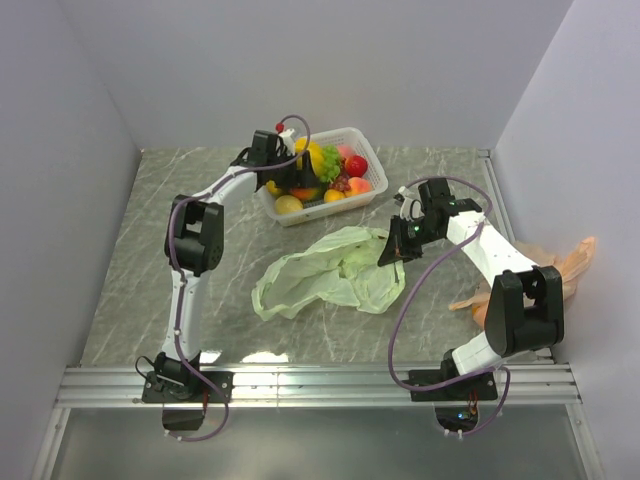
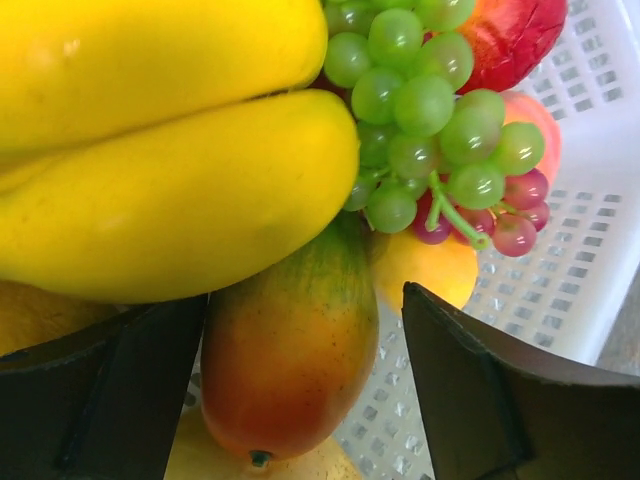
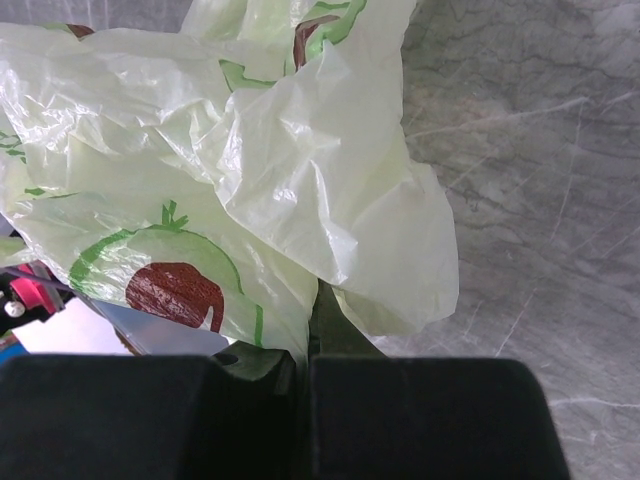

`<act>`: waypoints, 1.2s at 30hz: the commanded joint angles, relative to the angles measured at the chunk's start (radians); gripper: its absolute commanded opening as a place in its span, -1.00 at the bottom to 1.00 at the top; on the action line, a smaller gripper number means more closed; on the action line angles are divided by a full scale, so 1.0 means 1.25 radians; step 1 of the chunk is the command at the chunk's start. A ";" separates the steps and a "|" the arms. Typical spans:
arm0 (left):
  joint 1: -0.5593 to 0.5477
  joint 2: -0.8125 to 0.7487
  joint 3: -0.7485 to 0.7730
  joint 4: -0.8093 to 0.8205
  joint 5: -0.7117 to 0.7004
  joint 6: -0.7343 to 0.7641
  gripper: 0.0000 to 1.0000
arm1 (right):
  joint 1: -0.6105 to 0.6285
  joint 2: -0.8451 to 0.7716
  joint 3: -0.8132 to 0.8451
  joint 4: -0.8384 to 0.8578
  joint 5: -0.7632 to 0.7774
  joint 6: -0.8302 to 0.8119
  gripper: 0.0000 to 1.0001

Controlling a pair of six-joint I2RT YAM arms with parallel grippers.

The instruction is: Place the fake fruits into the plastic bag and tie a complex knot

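**Left arm lines up on the fruit, right arm pinches the bag**

From above, the left gripper [image 1: 283, 150] hangs over the white basket [image 1: 372, 200] on the far side, where the fake fruits [image 1: 325, 172] are heaped. The right gripper [image 1: 398, 248] sits at the right edge of the plastic bag [image 1: 310, 280], which lies crumpled on the surface [image 1: 150, 250] nearer the arms. It is probably there to lift the bag's mouth open.

The left wrist view shows the jaws wide apart and empty, straddling the mango [image 2: 290, 340] below the banana bunch [image 2: 170, 200].

The right wrist view shows the jaws closed on a fold of the bag.
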State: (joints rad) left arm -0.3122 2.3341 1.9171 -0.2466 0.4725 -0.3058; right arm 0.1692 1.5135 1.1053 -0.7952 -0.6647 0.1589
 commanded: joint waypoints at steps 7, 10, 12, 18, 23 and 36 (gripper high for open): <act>-0.008 -0.009 0.004 -0.047 -0.025 0.042 0.50 | -0.008 0.003 -0.001 0.020 -0.012 -0.006 -1.00; -0.009 0.002 0.032 -0.065 -0.025 0.046 0.15 | -0.008 0.004 0.001 0.021 -0.012 -0.004 -1.00; -0.009 -0.014 0.042 -0.067 -0.016 0.056 -0.09 | -0.008 0.002 0.003 0.020 -0.014 -0.003 -1.00; -0.008 -0.126 0.081 -0.146 0.046 0.124 -0.74 | -0.007 -0.014 0.007 0.018 -0.017 0.001 -1.00; -0.004 -0.283 0.020 -0.220 0.094 0.181 -0.93 | -0.008 -0.017 -0.001 0.020 -0.036 0.013 -1.00; -0.095 -0.622 -0.212 -0.377 0.394 0.330 -0.97 | -0.014 0.019 -0.012 0.036 -0.228 0.070 -1.00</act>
State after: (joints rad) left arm -0.3653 1.5818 1.6981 -0.5987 0.8661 -0.0063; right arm 0.1608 1.5311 1.0920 -0.7719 -0.8471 0.2142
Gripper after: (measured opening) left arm 0.689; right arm 0.007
